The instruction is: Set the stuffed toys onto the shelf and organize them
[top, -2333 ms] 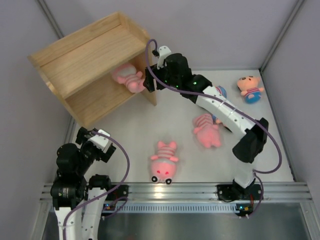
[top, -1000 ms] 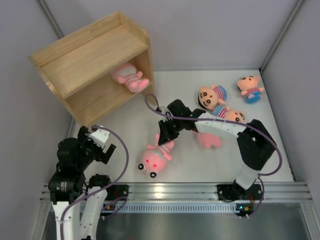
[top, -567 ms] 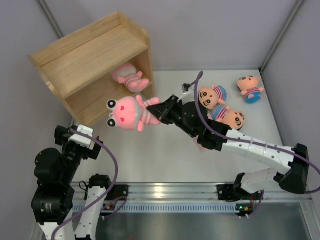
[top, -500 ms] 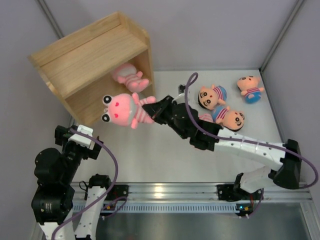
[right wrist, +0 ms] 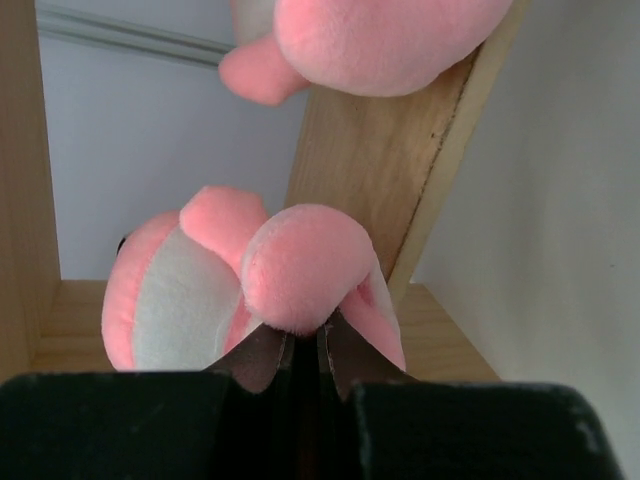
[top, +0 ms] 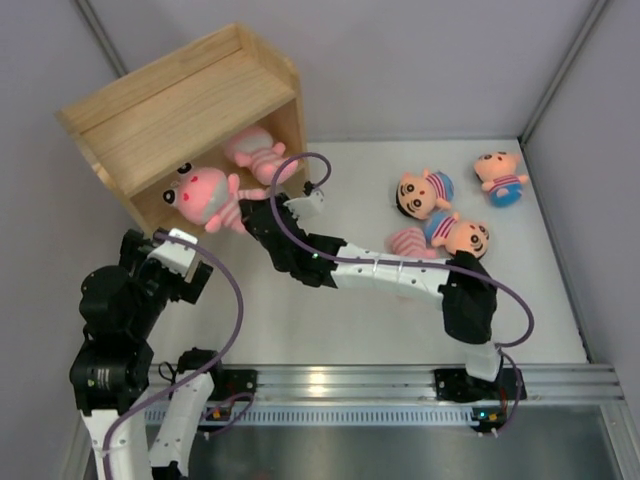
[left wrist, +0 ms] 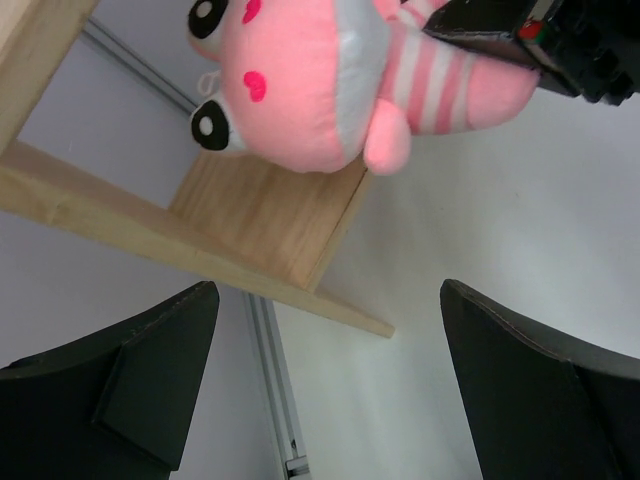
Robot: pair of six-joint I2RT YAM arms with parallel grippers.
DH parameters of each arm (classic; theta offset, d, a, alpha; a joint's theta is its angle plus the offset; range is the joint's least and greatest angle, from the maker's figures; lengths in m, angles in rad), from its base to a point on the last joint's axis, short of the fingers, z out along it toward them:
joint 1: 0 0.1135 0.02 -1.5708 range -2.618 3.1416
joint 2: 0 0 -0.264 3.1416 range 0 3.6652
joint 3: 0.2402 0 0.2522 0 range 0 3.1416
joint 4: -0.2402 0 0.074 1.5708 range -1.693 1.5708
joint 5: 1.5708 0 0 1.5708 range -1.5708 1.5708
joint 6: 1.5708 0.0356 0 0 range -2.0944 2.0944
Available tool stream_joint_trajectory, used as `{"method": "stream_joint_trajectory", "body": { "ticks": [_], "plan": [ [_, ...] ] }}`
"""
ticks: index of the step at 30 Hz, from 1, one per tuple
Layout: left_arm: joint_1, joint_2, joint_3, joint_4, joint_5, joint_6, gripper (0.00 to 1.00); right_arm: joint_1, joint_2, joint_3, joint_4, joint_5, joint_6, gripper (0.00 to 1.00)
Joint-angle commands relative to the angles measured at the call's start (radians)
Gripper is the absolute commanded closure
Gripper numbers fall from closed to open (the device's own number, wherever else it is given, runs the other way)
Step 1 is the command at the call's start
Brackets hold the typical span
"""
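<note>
The wooden shelf [top: 170, 110] stands at the back left, its open side facing the table. One pink striped toy [top: 256, 152] lies inside its right part. My right gripper [top: 256, 213] is shut on a leg of a second pink striped toy [top: 205, 193], holding it at the lower opening. The right wrist view shows the jaws [right wrist: 303, 335] pinching that toy's [right wrist: 300, 262] limb, with the shelf's panel [right wrist: 400, 170] behind. A third pink toy [top: 404, 242] lies on the table. My left gripper [left wrist: 328, 300] hangs open and empty in front of the held toy [left wrist: 300, 90].
Three dolls lie at the back right: one [top: 421, 190] by the middle, one [top: 460, 236] beside the third pink toy, one [top: 500, 176] near the right wall. Grey walls enclose the table. A metal rail [top: 340, 382] runs along the near edge.
My right arm lifted the pink striped toy off the middle of the table and carried it left and back to the shelf's opening. The left arm shifted slightly, its gripper staying open.
</note>
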State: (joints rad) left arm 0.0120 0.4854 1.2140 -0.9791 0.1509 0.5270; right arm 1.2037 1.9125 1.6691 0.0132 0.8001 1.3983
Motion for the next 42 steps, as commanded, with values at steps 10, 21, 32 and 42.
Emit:
{"method": "stream_joint_trajectory", "body": {
  "ticks": [10, 21, 32, 42],
  "plan": [
    [-0.046, 0.096, -0.070, 0.152, -0.046, 0.033, 0.01, 0.054, 0.249, 0.357, 0.086, -0.029, 0.007, 0.59],
    [-0.057, 0.145, -0.105, 0.161, 0.018, 0.047, 0.01, 0.047, 0.131, 0.221, 0.169, -0.048, -0.079, 0.34],
    [-0.060, 0.266, -0.081, 0.234, 0.021, 0.073, 0.11, 0.002, -0.151, -0.145, 0.294, -0.065, -0.249, 0.37],
    [-0.058, 0.369, -0.113, 0.296, -0.174, 0.166, 0.26, -0.148, -0.564, -0.445, -0.034, -0.368, -0.581, 0.38]
  ]
}}
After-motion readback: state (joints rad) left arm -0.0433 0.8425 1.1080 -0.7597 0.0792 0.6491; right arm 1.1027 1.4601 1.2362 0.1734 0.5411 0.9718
